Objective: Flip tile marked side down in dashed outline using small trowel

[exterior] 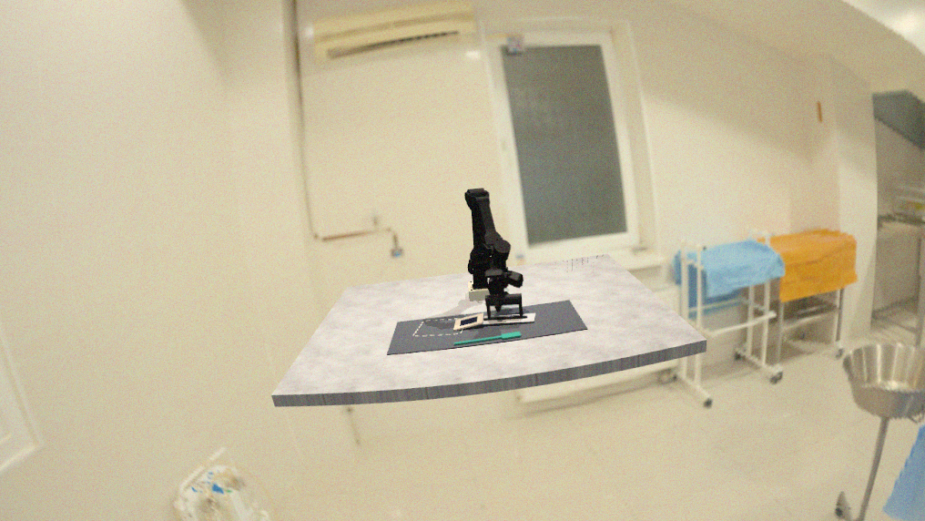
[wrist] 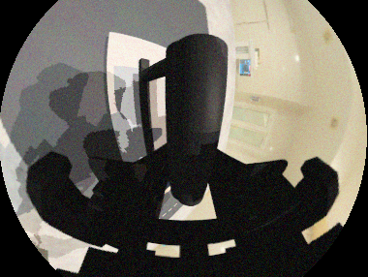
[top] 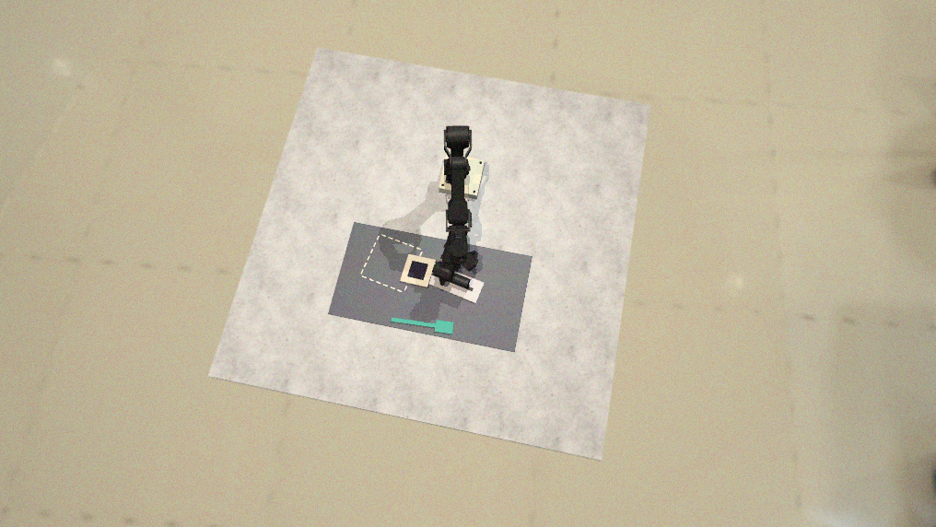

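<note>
Exterior view: tilted square tile, dark-centred

Wrist view: gripper hides the grip point. Top view: arm covers part of the white plate.

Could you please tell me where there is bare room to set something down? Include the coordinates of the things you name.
In the top view, at the right end of the mat (top: 508, 294) (exterior: 563, 317) (wrist: 160, 19), beyond the pale trowel (top: 476, 292) (exterior: 531, 317) (wrist: 118, 48); also left of the dashed outline (top: 369, 254) (exterior: 433, 335). It's crowded where tool (top: 450, 275) (exterior: 499, 301) (wrist: 187, 143), trowel and tile (top: 417, 270) (exterior: 468, 321) meet.
</note>
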`<state>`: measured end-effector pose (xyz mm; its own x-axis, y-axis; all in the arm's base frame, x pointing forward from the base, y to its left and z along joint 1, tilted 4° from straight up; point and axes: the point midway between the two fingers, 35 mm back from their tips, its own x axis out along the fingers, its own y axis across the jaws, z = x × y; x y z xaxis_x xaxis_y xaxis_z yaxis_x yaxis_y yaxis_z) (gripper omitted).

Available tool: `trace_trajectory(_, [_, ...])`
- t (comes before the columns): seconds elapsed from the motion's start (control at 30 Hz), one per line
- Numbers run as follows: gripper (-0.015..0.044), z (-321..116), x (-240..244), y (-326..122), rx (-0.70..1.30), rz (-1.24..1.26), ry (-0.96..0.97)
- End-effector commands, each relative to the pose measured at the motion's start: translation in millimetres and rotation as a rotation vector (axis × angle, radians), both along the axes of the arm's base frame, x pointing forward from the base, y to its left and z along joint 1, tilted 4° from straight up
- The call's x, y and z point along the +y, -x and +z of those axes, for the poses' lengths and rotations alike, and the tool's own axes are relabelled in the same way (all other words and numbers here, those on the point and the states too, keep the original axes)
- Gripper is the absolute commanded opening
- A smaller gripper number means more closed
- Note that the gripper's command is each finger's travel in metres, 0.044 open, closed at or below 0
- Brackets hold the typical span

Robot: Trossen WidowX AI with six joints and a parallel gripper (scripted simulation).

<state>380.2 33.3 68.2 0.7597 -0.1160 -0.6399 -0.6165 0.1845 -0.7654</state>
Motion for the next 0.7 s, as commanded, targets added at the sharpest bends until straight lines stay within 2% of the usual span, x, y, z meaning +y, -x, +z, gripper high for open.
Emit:
trace_trajectory(0.0, [0.0,23.1,-5.8,-4.8,-0.042,-0.007,0.011])
trace_trajectory(0.67, [0.0,50.5,-54.4,6.7,-0.042,-0.007,0.016])
